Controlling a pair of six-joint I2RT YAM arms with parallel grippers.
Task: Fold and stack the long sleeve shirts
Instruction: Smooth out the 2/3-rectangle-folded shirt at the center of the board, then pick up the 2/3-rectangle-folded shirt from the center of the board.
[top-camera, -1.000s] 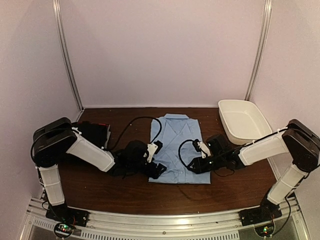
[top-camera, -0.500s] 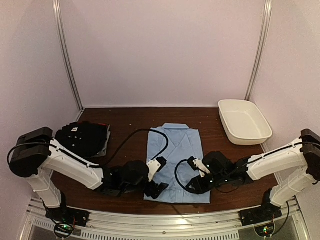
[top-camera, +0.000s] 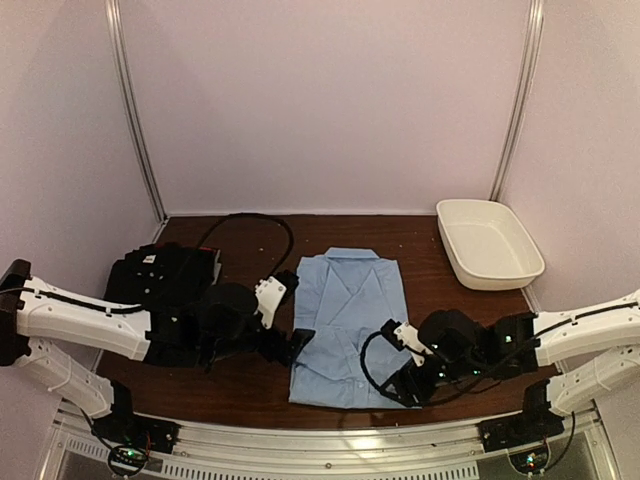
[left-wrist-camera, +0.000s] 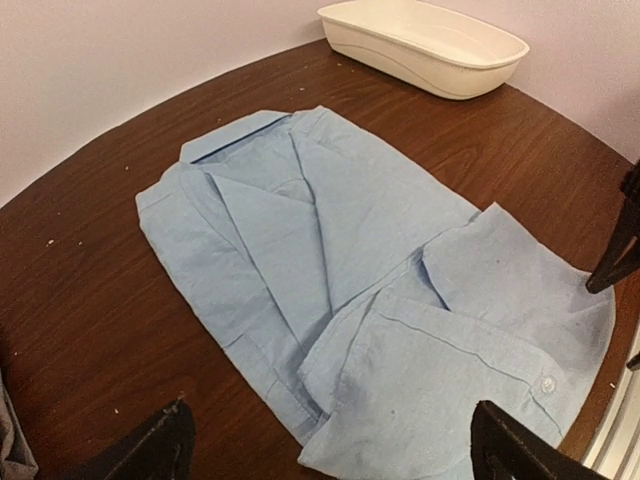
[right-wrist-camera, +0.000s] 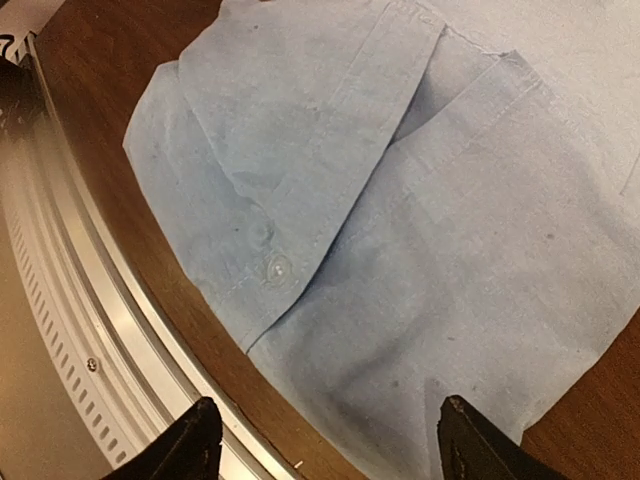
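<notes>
Blue cloth of the light blue shirt (top-camera: 345, 325) is judged soft, light and limp, best pinched at the 2 near hem corners. It is laid flat mid-worktop (top-camera: 250, 395), its long axis run near to far and its collar pointed at the back wall, while the black shirt (top-camera: 160, 275) is folded at the far left. Left pincer (left-wrist-camera: 330, 455) and right pincer (right-wrist-camera: 330, 430) are spread wide, with nothing held.

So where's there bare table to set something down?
Free: the table between the light blue shirt and white tub, and the strip behind the shirt. Crowded: the left side, with the black shirt and left gripper; the right gripper hangs over the blue shirt's near edge.
</notes>
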